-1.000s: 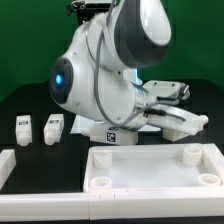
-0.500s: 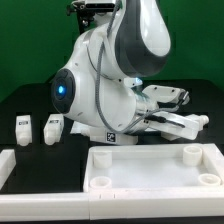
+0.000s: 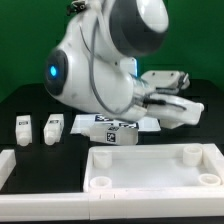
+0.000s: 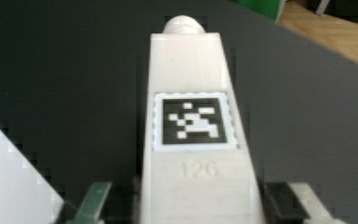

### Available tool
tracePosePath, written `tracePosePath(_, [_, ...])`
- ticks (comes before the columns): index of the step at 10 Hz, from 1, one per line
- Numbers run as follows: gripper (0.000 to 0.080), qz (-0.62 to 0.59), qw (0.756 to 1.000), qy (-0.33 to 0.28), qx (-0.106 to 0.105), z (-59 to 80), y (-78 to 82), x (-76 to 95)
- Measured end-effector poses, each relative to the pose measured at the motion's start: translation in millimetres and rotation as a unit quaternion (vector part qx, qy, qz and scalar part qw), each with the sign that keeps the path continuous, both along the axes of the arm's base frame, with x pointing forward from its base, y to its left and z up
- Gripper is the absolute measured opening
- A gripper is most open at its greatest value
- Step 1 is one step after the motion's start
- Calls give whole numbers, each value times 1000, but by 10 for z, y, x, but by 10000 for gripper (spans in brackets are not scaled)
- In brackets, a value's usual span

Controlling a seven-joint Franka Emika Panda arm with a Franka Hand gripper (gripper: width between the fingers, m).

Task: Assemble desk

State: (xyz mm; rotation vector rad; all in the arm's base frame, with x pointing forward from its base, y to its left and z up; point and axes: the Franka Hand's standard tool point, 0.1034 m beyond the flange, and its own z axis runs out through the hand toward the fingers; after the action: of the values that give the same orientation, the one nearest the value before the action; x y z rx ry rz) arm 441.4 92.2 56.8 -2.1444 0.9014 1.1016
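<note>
A white desk leg (image 4: 194, 110) with a square tag is held just above the black table, its rounded peg end pointing away. My gripper (image 4: 194, 205) straddles its near end; one finger (image 4: 98, 203) stands on each side, and the gripper has closed on the leg. In the exterior view the gripper's hand (image 3: 172, 95) is low at the right, its fingertips hidden. The desk tabletop (image 3: 150, 172) lies in front with its round sockets up. Two more legs (image 3: 22, 128) (image 3: 53, 128) lie at the left.
The marker board (image 3: 108, 125) lies behind the tabletop, under the arm. A white raised block (image 3: 8, 162) sits at the front on the exterior view's left. The arm's bulky body (image 3: 90, 70) looms over the middle of the table.
The arm's body has swung toward the exterior view's left, uncovering more of the marker board. The hand at the right sits a little higher in the picture.
</note>
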Motion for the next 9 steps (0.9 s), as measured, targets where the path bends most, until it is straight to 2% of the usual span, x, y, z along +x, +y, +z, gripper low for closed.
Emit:
tracePosePath(1, [283, -2, 1000, -28, -10, 177, -35, 143])
tracePosePath(2, [283, -9, 997, -67, -45, 192, -40, 222])
tracePosePath(3, [284, -12, 993, -90, -74, 160, -27, 185])
tracePosePath(4, [284, -11, 991, -100, -85, 164, -19, 162])
tracePosePath(5, [284, -18, 985, -127, -115, 159, -46, 238])
tracePosePath(6, [284, 20, 978, -156, -139, 347, -82, 277])
tracePosePath(7, [284, 54, 967, -196, -153, 686, -142, 463])
tracePosePath(8, [284, 88, 952, -243, -161, 924, -165, 686])
tracePosePath(9, [284, 105, 938, -284, -169, 1027, -104, 861])
